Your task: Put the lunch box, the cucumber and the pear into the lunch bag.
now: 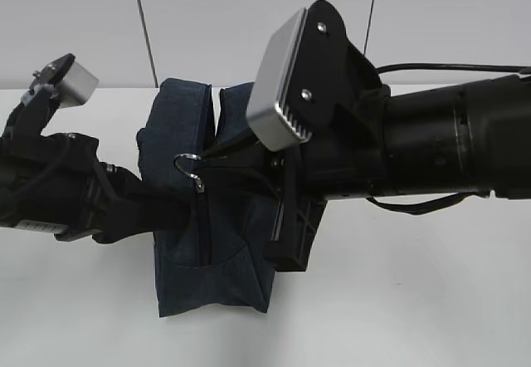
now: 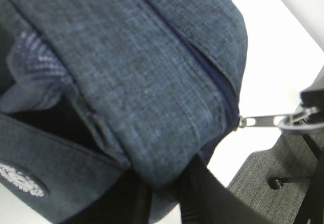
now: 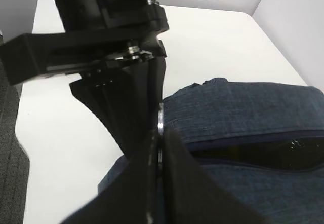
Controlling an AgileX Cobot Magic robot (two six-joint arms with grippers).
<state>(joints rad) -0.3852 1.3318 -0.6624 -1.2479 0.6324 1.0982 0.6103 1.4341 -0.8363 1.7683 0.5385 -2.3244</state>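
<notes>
In the exterior view one lunch bag stands on the white worktop between two arms; the right tool reaches in from the right with its fingers drawn to a point at the metal ring pull, apparently pinching it, while the left tool presses against the bag's left side, its jaws hidden there. No lunch box, cucumber or pear shows in this view. In the left wrist view the navy fabric of the lunch bag fills the frame, one round white logo at lower left, and the ring pull sticks out to the right with a dark tip at it; whether the left tool is spread or pressed together cannot be told here. In the right wrist view the right tool has its fingers pressed together on the thin ring, and the zipper gap beside it lies partly open. The bag looks soft and floppy, likely to sag or slide when tugged, so bracing its body while pulling the stiff ring seems the sound hold.
</notes>
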